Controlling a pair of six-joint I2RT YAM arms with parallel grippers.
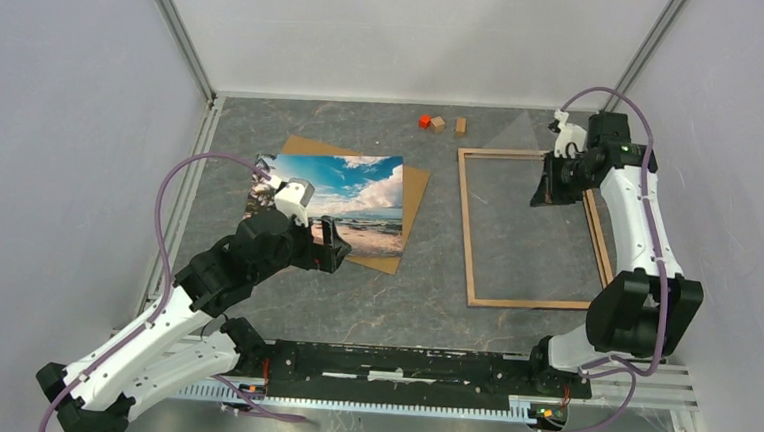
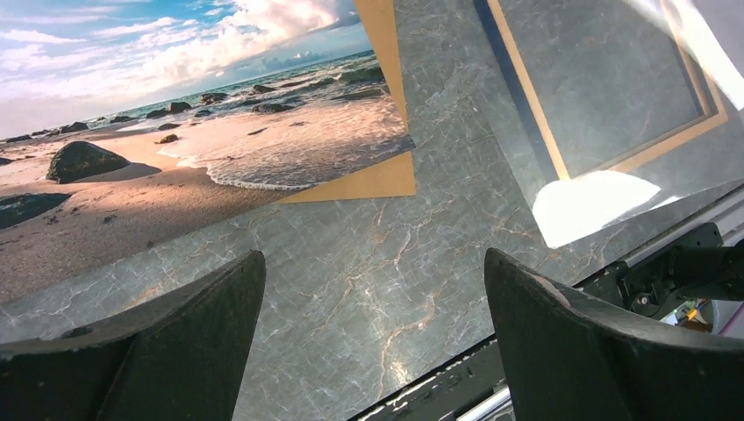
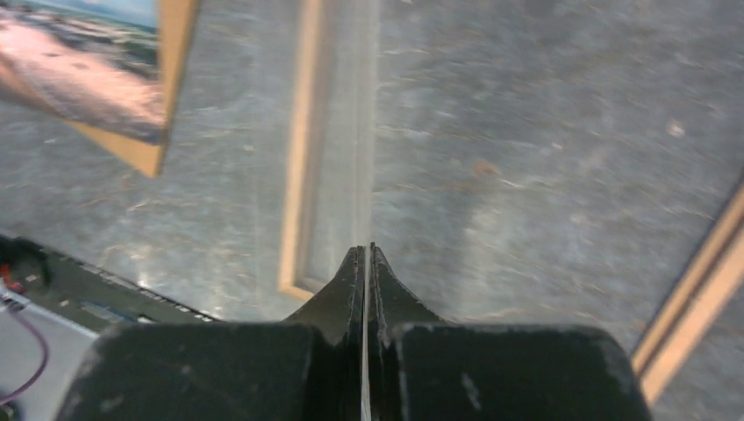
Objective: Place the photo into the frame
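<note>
The photo, a beach print, lies on a brown backing board left of centre. It also shows in the left wrist view. My left gripper is open and empty, its jaws wide apart over bare table just off the photo's near right corner. The frame, light wood side up, lies flat at the right. My right gripper is above the frame's far right part. Its jaws are shut on the edge of a thin clear sheet, which slants down over the frame.
A red block and two small wooden blocks lie at the back of the table. The black base rail runs along the near edge. Grey walls stand on both sides.
</note>
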